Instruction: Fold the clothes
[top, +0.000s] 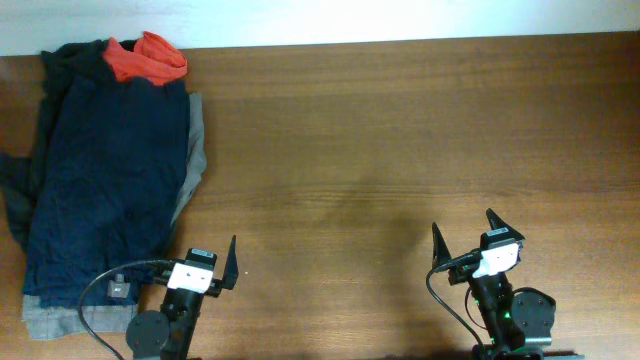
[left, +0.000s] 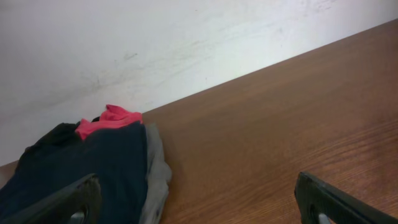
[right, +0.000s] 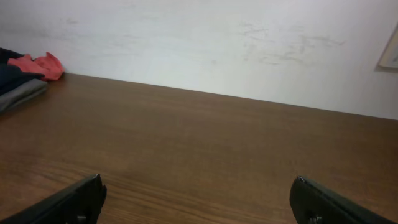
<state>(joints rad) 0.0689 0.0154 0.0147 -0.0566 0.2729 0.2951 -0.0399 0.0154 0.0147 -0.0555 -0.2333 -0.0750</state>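
Observation:
The clothes lie in a pile at the table's left end. A large dark navy piece (top: 105, 180) is on top, with a grey piece (top: 193, 150) showing under its right and near edges. A crumpled red-orange piece (top: 148, 58) and a black piece (top: 68, 58) sit at the far end. My left gripper (top: 205, 252) is open at the pile's near right corner. In the left wrist view its left finger (left: 62, 202) hangs over the navy cloth (left: 93, 168), holding nothing. My right gripper (top: 463, 222) stands open over bare wood, far right of the pile.
The brown wooden table (top: 400, 130) runs from the pile to the right edge. A white wall (left: 186, 43) closes the far side. A pale frame corner (right: 390, 50) shows on the wall at far right. Both arm bases sit at the near edge.

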